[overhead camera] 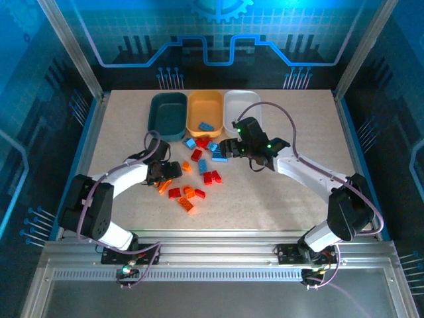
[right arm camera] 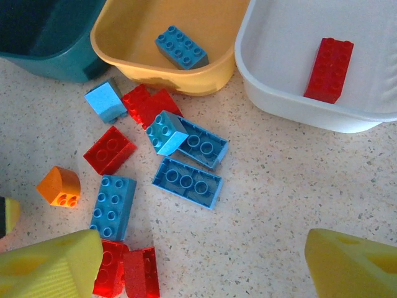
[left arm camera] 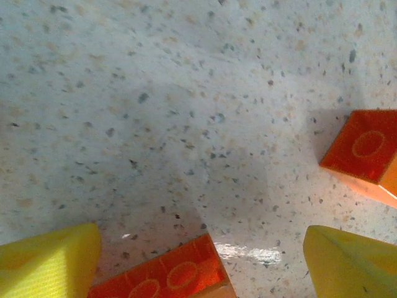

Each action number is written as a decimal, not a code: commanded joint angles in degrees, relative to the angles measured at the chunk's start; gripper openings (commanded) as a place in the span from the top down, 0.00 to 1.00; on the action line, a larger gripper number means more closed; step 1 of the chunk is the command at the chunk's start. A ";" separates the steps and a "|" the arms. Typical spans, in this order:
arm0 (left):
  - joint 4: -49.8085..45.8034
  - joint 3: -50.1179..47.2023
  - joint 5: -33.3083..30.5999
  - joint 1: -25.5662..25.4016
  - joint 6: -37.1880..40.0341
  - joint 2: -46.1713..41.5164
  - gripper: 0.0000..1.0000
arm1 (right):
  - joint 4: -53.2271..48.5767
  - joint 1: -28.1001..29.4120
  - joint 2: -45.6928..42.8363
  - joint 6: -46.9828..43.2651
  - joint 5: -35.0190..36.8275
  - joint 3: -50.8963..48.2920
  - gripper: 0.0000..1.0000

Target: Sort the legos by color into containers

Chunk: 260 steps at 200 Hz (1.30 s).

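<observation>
1. I am holding my left gripper low over the table, jaws spread wide, with an orange brick lying between my fingers.
2. I am hovering my right gripper, jaws parted and empty, above loose red and blue legos just in front of the tubs.
3. A blue brick is lying in the yellow-orange tub and a red brick in the white tub; the teal tub is sitting beside the yellow-orange one.

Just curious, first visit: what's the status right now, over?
Both pincers open: left pincer over an orange brick, right pincer by the pile. One blue brick in yellow tub, one red brick in white tub. Nothing blocking.
</observation>
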 commanded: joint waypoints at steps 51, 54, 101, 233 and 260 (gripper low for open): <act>-1.14 -3.89 0.99 -2.88 -2.30 -4.60 0.21 | 0.50 -1.27 -2.32 0.38 -0.52 -1.01 0.14; -1.57 -3.79 0.65 -2.98 -2.38 -4.94 0.21 | 0.55 -1.30 -2.32 0.43 -0.45 -1.02 0.14; -3.65 -2.56 -1.64 -3.13 -2.10 -3.20 0.30 | 0.42 -1.27 -2.44 0.54 -0.87 -1.26 0.15; -5.39 0.05 -7.77 -3.23 -3.77 1.59 0.78 | -2.53 -1.39 -10.46 0.08 -1.79 -7.51 0.20; -8.16 3.48 -9.82 -3.24 -2.93 0.32 0.84 | -0.14 -0.68 -11.17 -0.94 -2.68 -9.72 0.20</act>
